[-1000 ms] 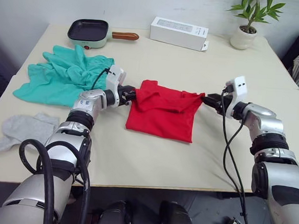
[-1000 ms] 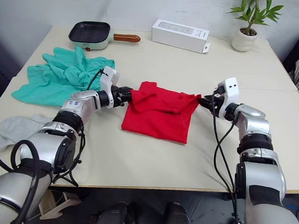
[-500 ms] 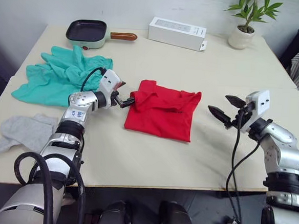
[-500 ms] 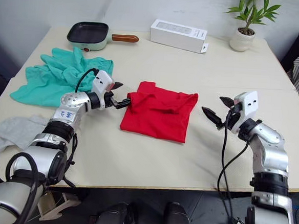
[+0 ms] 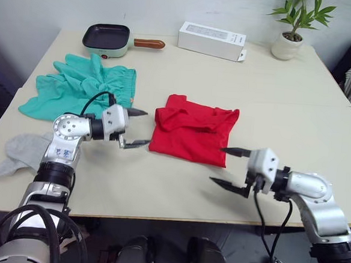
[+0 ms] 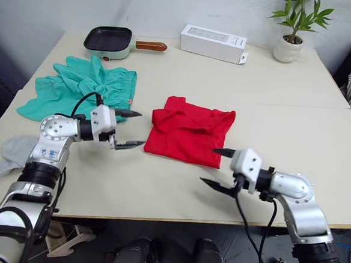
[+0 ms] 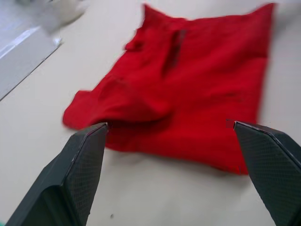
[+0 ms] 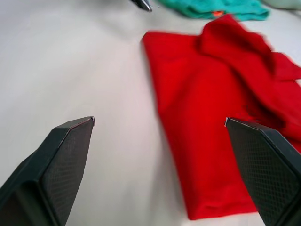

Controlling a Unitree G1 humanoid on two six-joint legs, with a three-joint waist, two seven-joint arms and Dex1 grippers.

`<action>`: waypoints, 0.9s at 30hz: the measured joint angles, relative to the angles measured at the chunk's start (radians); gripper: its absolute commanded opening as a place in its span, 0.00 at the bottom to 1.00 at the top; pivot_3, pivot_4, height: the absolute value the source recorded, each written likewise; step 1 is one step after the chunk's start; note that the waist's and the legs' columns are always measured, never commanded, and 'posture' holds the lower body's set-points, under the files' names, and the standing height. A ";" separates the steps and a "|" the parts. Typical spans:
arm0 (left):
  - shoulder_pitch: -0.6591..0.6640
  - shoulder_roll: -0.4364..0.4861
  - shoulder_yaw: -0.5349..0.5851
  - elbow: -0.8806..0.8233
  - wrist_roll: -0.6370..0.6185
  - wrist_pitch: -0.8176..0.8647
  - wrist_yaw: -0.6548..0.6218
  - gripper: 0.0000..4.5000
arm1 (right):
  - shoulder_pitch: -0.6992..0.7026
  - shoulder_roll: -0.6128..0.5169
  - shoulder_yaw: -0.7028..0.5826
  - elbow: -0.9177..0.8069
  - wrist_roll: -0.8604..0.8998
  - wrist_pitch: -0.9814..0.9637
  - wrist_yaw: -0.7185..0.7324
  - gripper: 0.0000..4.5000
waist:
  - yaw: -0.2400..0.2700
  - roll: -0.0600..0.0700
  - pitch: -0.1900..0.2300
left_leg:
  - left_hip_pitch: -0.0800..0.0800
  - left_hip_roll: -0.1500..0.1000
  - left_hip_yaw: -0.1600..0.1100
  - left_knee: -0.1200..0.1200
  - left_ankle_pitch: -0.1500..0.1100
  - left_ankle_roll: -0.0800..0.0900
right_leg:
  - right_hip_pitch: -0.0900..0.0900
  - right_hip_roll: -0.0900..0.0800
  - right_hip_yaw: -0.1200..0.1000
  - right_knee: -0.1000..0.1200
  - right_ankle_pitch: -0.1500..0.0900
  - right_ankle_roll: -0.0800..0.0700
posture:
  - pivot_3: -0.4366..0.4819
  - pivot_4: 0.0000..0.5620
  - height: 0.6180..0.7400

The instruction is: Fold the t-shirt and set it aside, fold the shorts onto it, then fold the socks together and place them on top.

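Red t-shirt (image 5: 192,129), folded into a rough rectangle with a rumpled upper edge, lies near the middle of the desk (image 5: 275,78), touched by neither gripper. Left gripper (image 5: 137,127) hovers just beside the shirt's left edge, fingers spread apart and holding nothing; right gripper (image 5: 231,169) hangs near the shirt's front right corner, toward the desk's front edge, fingers likewise spread wide and empty. Teal shorts (image 5: 76,86) lie crumpled near the left edge, and the grey socks (image 5: 21,151) sit at the front left corner. Along the far edge stand a small green electric pan (image 5: 107,39), a white box (image 5: 211,40) and a potted plant (image 5: 291,28).
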 measured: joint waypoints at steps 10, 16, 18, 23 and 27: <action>-0.102 -0.109 -0.131 0.215 0.178 -0.166 0.140 0.58 | -0.215 0.024 0.119 0.364 -0.253 -0.355 -0.099 0.57 | -0.004 -0.001 -0.001 | 0.001 -0.001 0.000 0.000 0.001 0.002 | 0.002 0.000 -0.001 0.001 0.000 0.001 | 0.48 0.27 1.00; -0.142 -0.125 -0.161 0.312 0.210 -0.175 0.194 0.17 | -0.284 0.033 0.126 0.528 -0.291 -0.445 -0.132 0.11 | -0.004 -0.002 -0.001 | 0.006 -0.001 0.000 0.002 0.002 0.004 | 0.007 -0.001 0.000 0.002 0.000 0.001 | 0.48 0.27 1.00; -0.140 -0.126 -0.164 0.317 0.210 -0.172 0.193 0.04 | -0.290 0.033 0.130 0.559 -0.298 -0.473 -0.134 0.00 | -0.004 -0.002 -0.001 | 0.010 -0.001 0.000 0.001 0.002 0.003 | 0.010 -0.002 0.000 0.001 0.000 0.001 | 0.48 0.27 1.00; 0.005 -0.079 -0.127 0.099 0.110 -0.068 0.109 0.01 | -0.308 0.033 0.148 0.596 -0.274 -0.550 -0.087 0.00 | -0.015 -0.001 -0.001 | 0.013 0.003 0.000 -0.002 -0.002 -0.001 | 0.013 -0.002 0.001 0.002 0.000 -0.001 | 0.48 0.27 1.00; 0.188 -0.027 -0.117 -0.177 0.033 0.034 0.063 0.01 | -0.284 0.010 0.147 0.593 -0.200 -0.594 -0.008 0.00 | -0.022 -0.001 -0.001 | 0.013 0.004 -0.002 -0.004 -0.002 -0.002 | 0.014 -0.001 0.001 0.001 -0.002 -0.003 | 0.48 0.27 1.00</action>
